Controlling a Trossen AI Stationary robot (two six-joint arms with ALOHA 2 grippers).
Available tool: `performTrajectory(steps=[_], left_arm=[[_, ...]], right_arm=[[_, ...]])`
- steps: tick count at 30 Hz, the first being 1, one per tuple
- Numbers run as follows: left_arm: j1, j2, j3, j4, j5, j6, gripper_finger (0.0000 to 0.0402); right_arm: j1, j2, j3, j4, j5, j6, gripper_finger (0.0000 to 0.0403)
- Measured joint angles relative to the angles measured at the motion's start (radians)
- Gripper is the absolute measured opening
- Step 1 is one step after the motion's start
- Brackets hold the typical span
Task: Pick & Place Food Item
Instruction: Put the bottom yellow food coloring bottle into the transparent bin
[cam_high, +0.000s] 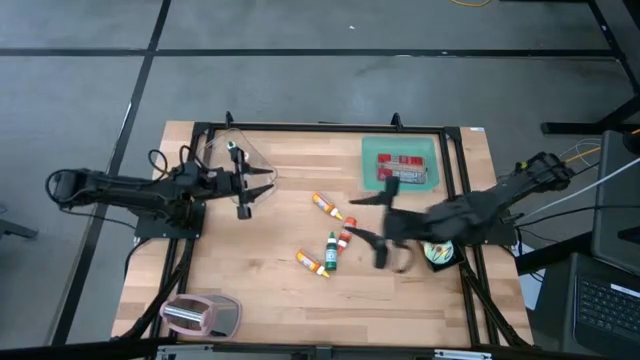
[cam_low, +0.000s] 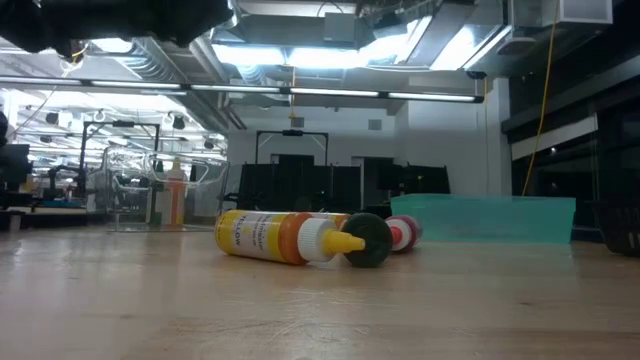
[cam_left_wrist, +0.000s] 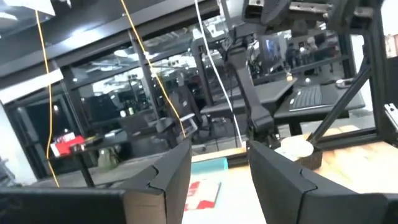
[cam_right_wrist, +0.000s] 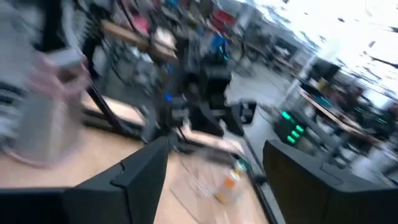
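On wooden table (cam_high: 260, 260), yellow-labelled bottle (cam_low: 275, 238), writing illegible.

Bottles (cam_high: 330, 245) mid-table; tray (cam_high: 401, 163) behind, toaster (cam_high: 201, 315) front-left.

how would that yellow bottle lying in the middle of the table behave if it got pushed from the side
The yellow bottle lies on its side on the bare wooden table, and its body looks round, so it would probably roll rather than slide. Its tapered cap end suggests it might curve as it rolls. It looks small and plastic, likely light.
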Motion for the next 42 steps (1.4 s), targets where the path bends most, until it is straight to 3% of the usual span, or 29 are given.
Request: performTrajectory(steps=[5, 10, 15, 21, 24, 30, 32, 35, 38, 42], left_arm=[[-0.053, 0.0, 0.039, -0.033, -0.027, 0.028, 0.0157], [-0.079, 0.008, 0.045, -0.041, -0.027, 0.028, 0.0157], [-0.09, 0.023, 0.045, -0.035, -0.028, 0.023, 0.0157], [-0.09, 0.024, 0.045, -0.013, -0.027, -0.006, 0.0157], [-0.09, 0.028, 0.046, -0.057, -0.024, -0.047, 0.0157], [-0.104, 0.155, 0.123, -0.202, -0.036, -0.118, 0.0157], [-0.125, 0.216, 0.138, -0.176, -0.033, -0.091, 0.0157], [-0.147, 0.299, 0.185, -0.146, -0.028, -0.044, 0.0157], [-0.15, 0.366, 0.242, -0.145, -0.016, -0.021, 0.0157], [-0.149, 0.441, 0.31, -0.142, 0.021, -0.013, 0.0157]], right_arm=[[0.181, -0.125, 0.0, -0.058, -0.061, 0.002, 0.0258], [0.366, -0.233, -0.003, -0.26, 0.041, 0.15, 0.0258], [0.493, -0.313, -0.125, -0.24, 0.032, 0.302, 0.0258], [0.578, -0.335, -0.299, -0.119, 0.046, 0.466, 0.0258], [0.577, -0.336, -0.355, -0.132, 0.062, 0.397, 0.0258], [0.584, -0.34, -0.464, -0.141, 0.135, 0.485, 0.0258], [0.616, -0.39, -0.511, -0.163, 0.247, 0.54, 0.0258], [0.677, -0.525, -0.607, -0.088, 0.272, 0.57, 0.0258], [0.7, -0.625, -0.732, 0.067, 0.146, 0.475, 0.0258], [0.681, -0.708, -0.904, 0.348, -0.145, 0.313, 0.0258]])
